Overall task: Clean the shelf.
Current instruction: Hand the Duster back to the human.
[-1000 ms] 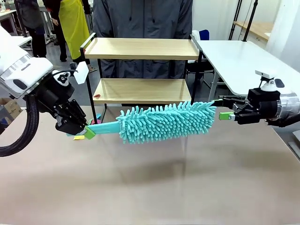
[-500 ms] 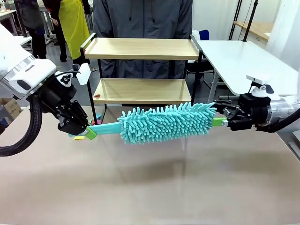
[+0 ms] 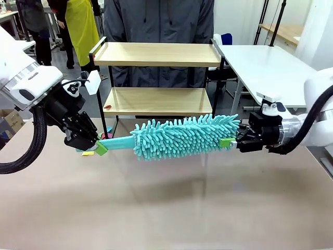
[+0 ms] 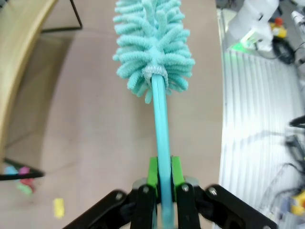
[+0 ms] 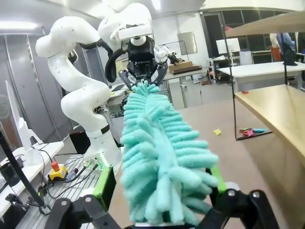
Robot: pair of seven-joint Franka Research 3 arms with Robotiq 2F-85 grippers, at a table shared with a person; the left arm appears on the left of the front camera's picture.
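A fluffy teal duster (image 3: pixel 184 136) hangs level above the brown table, in front of the shelf (image 3: pixel 156 54). My left gripper (image 3: pixel 98 146) is shut on the duster's flat teal handle (image 4: pixel 161 138), seen between its green pads (image 4: pixel 163 179). My right gripper (image 3: pixel 229 141) stands open, its fingers on either side of the head's far tip. In the right wrist view the teal duster head (image 5: pixel 157 148) runs between the right gripper's spread fingers (image 5: pixel 159 191). The shelf's two wooden boards look bare, apart from a small red bit at the lower board's left end (image 3: pixel 107 106).
A person in a grey jacket (image 3: pixel 156 21) stands just behind the shelf. A white table (image 3: pixel 270 62) stands at the back right. Small coloured scraps (image 3: pixel 87 153) lie on the brown table near the shelf's left leg.
My right gripper has moved left and now has the duster's tip between its open fingers. The left gripper stayed in place and the duster hangs about as before.
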